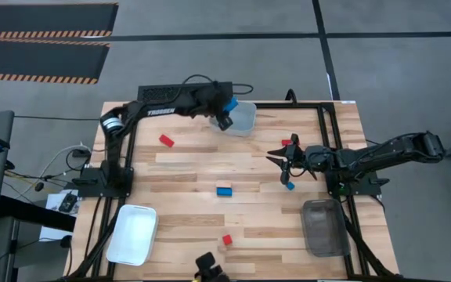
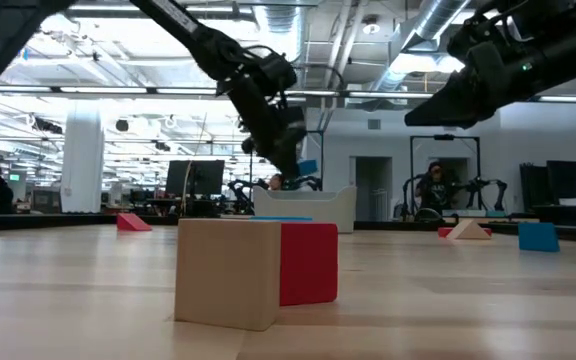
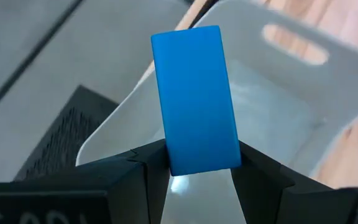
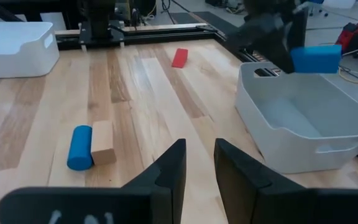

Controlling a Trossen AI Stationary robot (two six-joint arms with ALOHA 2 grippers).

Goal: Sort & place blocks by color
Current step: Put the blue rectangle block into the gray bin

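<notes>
Blue block between dark fingers; pale translucent bin; white bin; grey bin; red wedge; red cube touching tan cube; light striped wood table

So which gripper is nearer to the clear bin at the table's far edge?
Left. The left gripper hangs over the clear bin, holding a blue block above it. The right gripper hovers over the table's right-middle, well away from that bin.
</notes>
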